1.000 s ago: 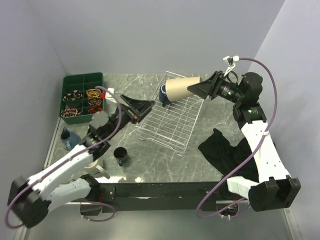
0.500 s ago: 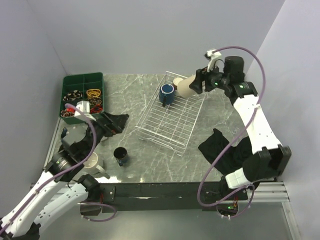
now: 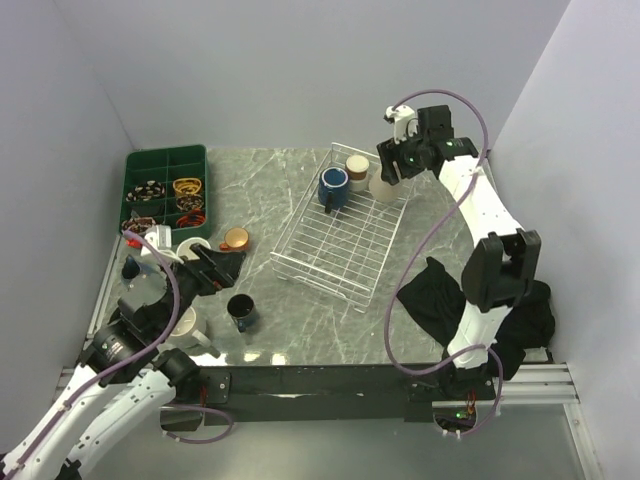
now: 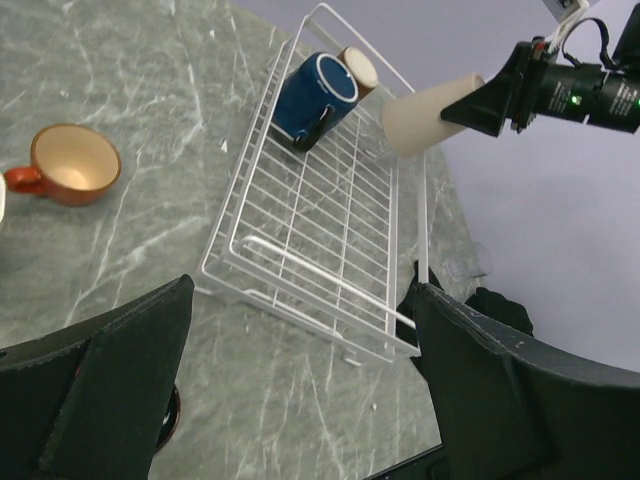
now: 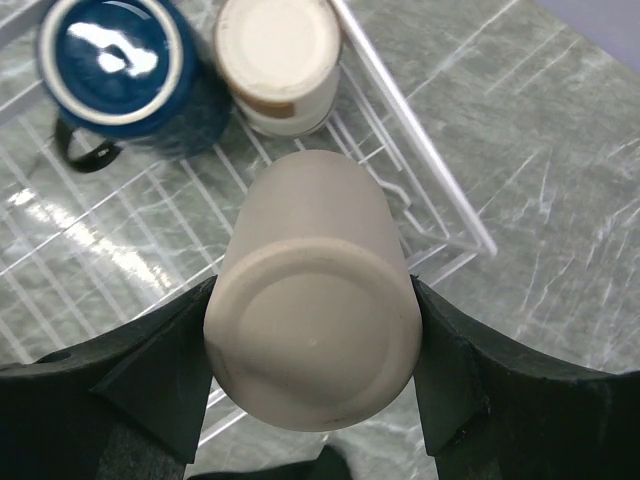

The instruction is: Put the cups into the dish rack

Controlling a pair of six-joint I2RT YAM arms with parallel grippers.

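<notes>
My right gripper [image 3: 393,166] is shut on the tall beige tumbler [image 3: 383,186], held bottom-up over the far right corner of the white wire dish rack [image 3: 335,245]. In the right wrist view the fingers clamp both sides of the tumbler [image 5: 312,340]. A dark blue mug [image 3: 333,187] and a brown-cream cup [image 3: 357,170] sit in the rack's far end. My left gripper [image 3: 214,268] is open and empty, left of the rack. An orange cup [image 3: 237,239] and a navy cup [image 3: 241,311] stand near it. The left wrist view shows the rack [image 4: 330,230], the blue mug [image 4: 315,95] and the orange cup [image 4: 70,165].
A dark green compartment tray [image 3: 165,160] sits at the far left. A white mug [image 3: 186,326], another white mug [image 3: 190,246] and a blue cup [image 3: 132,268] stand by the left arm. A black cloth [image 3: 440,300] lies right of the rack. Walls close in on three sides.
My right arm swung the tumbler down from level to bottom-up over the rack's far right corner. My left arm drew back toward the near left, uncovering the orange cup.
</notes>
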